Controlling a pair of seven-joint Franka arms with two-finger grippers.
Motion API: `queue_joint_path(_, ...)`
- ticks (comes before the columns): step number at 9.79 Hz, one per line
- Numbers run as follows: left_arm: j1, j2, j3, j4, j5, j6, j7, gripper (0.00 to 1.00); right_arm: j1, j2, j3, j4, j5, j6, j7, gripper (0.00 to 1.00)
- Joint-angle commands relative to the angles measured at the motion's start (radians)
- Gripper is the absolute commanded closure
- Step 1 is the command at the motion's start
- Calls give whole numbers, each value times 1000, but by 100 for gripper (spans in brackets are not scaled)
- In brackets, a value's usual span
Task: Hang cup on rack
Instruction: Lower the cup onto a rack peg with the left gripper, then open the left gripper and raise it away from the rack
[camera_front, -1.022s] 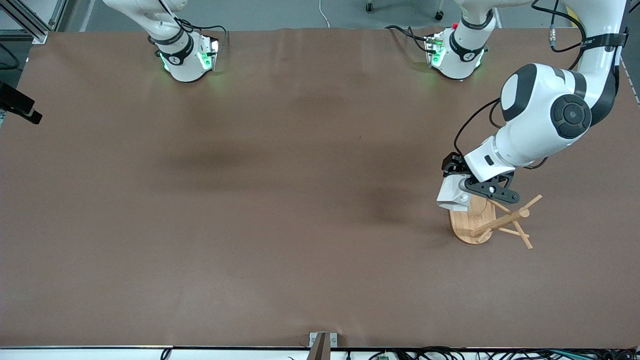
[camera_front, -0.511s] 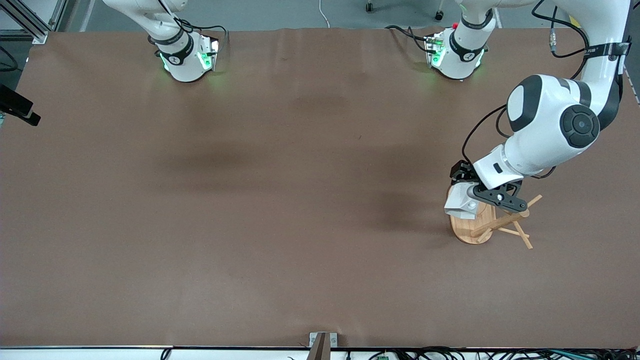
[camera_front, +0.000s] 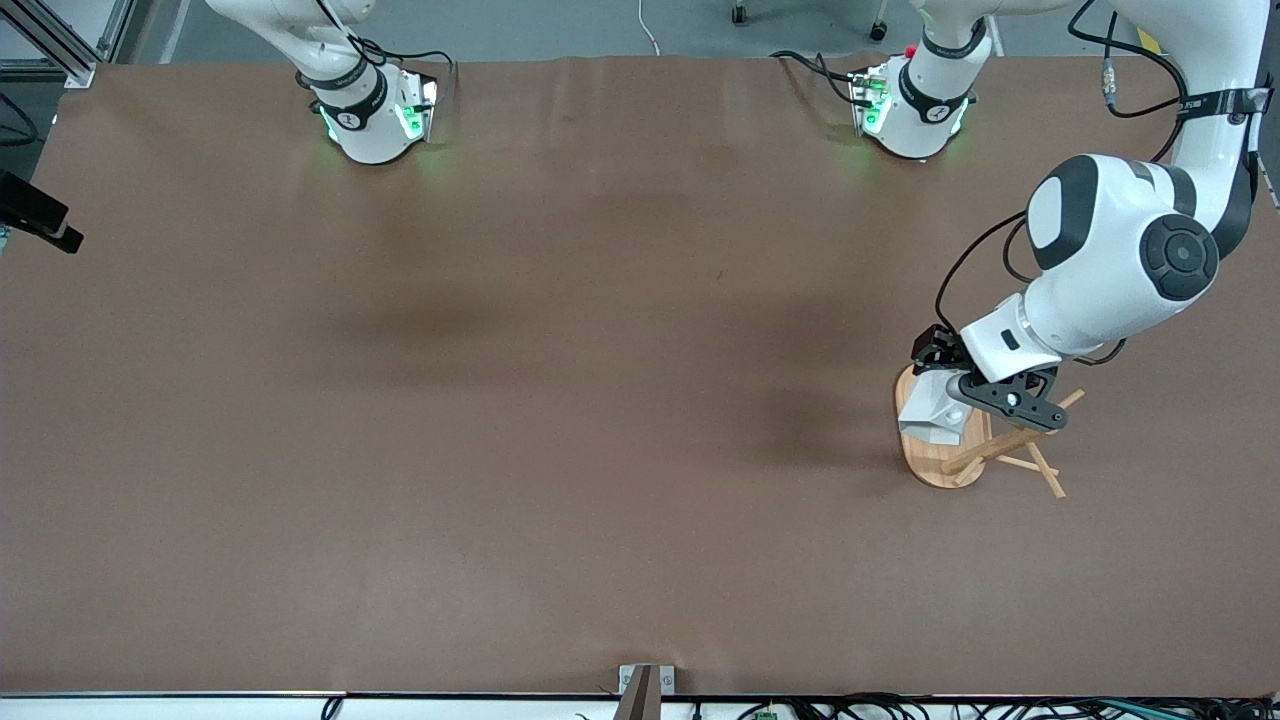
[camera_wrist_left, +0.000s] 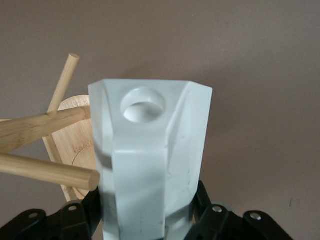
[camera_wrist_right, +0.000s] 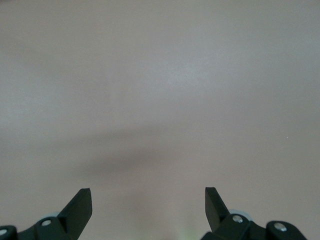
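My left gripper (camera_front: 962, 392) is shut on the white faceted cup (camera_front: 932, 412) and holds it over the oval base of the bamboo rack (camera_front: 940, 462), at the left arm's end of the table. In the left wrist view the cup (camera_wrist_left: 150, 165) fills the middle between the jaws, with the round hole of its handle facing the camera. Two pegs of the rack (camera_wrist_left: 45, 170) lie right beside the cup. My right gripper (camera_wrist_right: 148, 200) is open and empty over bare table; its black fingers show at the left edge of the front view.
The brown table (camera_front: 560, 400) is bare apart from the rack. The rack's pegs (camera_front: 1040, 470) stick out toward the front camera and the left arm's end of the table. A small metal bracket (camera_front: 645, 682) sits at the table's near edge.
My left gripper has carried the cup down and closer to the rack's post, from beside the base to over it. The right arm has not moved.
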Motion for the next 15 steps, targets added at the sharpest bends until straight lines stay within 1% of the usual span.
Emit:
queue_joint_path(1,-5,36,35,4,-53,13,71,100,21,-2,-29,-3,-7,4,-31,0)
queue_joint_path(4,8,41,37,4,-56,13,98,100,18,-2,-29,-3,-5,3,-31,0)
queue_joint_path(6,11,42,66,4,-67,13,123,100,16,-2,-29,-5,-5,-1,-33,0)
queue_joint_path(9,12,59,72,5,-71,13,140,98,16,-2,-29,-5,-5,-1,-37,0)
queue_joint_path(10,12,64,72,8,-70,13,135,80,13,-2,-29,-5,-5,-2,-37,0)
queue_joint_path(11,12,64,72,14,-70,13,122,1,15,-2,-29,-5,-5,-4,-37,0)
queue_joint_path(13,14,58,73,36,-59,9,68,0,15,-2,-29,-5,-5,-4,-37,0)
queue_joint_path(14,12,38,72,43,-53,-10,24,0,15,-2,-29,-5,-5,-4,-39,0)
queue_joint_path(15,12,3,72,45,-53,-55,-15,0,15,-2,-29,-5,-5,-4,-37,0)
